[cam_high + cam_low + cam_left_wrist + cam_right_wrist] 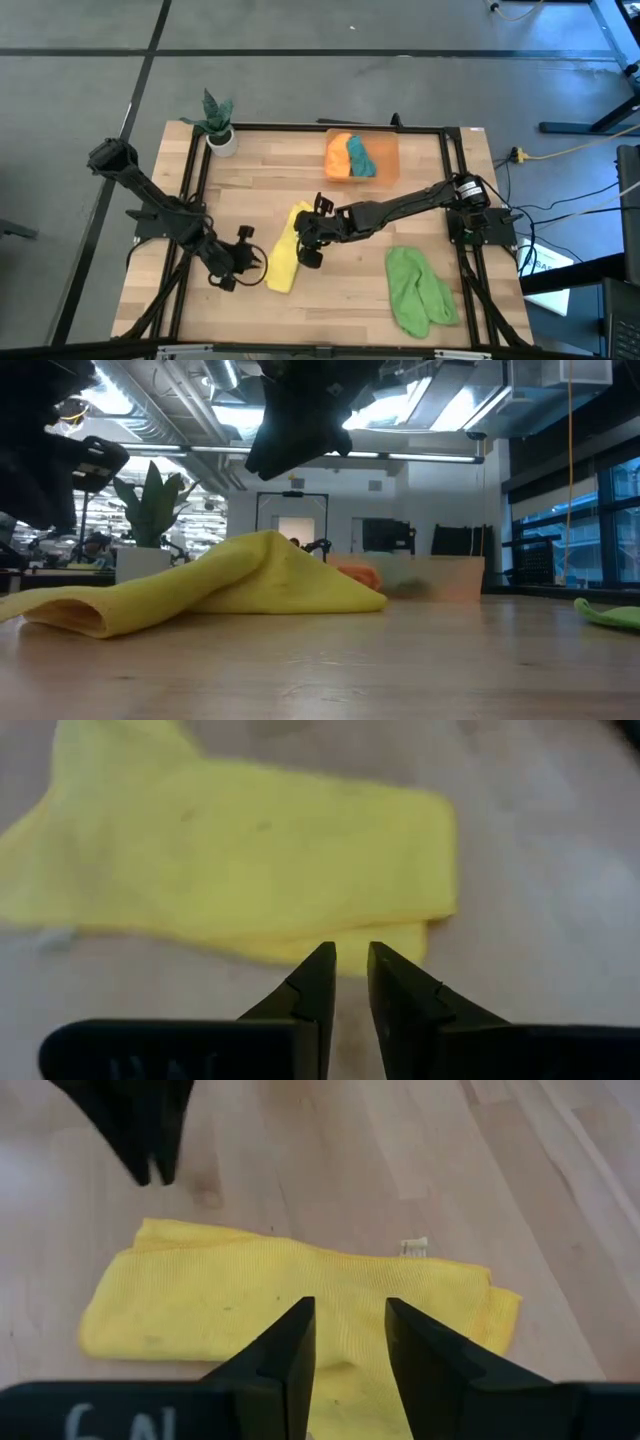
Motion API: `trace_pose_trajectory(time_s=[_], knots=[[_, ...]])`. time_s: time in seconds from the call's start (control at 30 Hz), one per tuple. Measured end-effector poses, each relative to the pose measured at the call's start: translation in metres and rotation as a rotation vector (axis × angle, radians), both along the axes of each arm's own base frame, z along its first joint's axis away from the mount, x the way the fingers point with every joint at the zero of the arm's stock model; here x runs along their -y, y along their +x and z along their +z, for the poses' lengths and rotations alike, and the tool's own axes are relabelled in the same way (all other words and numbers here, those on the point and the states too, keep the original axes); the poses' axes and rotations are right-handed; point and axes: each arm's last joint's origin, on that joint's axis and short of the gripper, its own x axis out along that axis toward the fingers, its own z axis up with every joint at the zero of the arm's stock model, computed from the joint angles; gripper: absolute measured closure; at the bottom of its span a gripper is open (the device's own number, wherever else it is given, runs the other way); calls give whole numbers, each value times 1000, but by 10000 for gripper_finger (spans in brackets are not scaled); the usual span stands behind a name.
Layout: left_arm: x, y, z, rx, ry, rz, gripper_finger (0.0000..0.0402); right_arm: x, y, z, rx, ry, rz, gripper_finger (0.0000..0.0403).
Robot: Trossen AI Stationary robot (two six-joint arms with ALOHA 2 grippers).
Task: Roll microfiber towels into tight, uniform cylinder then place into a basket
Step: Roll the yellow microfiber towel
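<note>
Yellow towel (pixel 200 592) is lying loosely folded before us, not rolled. We are hovering both grippers over it: left gripper (pixel 346 970) narrowly parted and empty, right gripper (pixel 348 1342) wider and empty. Pinching only its top layer risks unfolding it into an uneven roll.

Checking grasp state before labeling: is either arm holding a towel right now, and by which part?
Nothing is held. The right gripper hangs over the yellow towel with jaws parted and empty; the left gripper sits off the towel's end, a narrow empty gap between its jaws.
</note>
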Motion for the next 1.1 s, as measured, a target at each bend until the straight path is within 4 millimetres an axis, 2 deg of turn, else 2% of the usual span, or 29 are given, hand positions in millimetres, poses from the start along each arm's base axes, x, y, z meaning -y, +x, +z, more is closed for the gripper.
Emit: trace_pose_trajectory(time_s=[0.13, 0.3, 0.47, 0.63, 0.7, 1.1], knots=[[2, -3, -6, 48, -30, -26, 347, 0, 0, 0, -6, -18, 19, 279], [5, -2, -4, 70, -11, -63, 347, 0, 0, 0, -8, -18, 19, 279], [15, 7, 19, 103, -60, -104, 347, 0, -1, -1, -17, -20, 21, 279], [22, 13, 41, 73, -3, -147, 347, 1, -4, -3, -53, -27, 20, 279], [24, 16, 43, 50, 17, -142, 347, 1, -5, -4, -71, -31, 21, 279], [39, 29, -11, -188, 69, -116, 347, -7, -9, -5, -91, -33, 35, 279]])
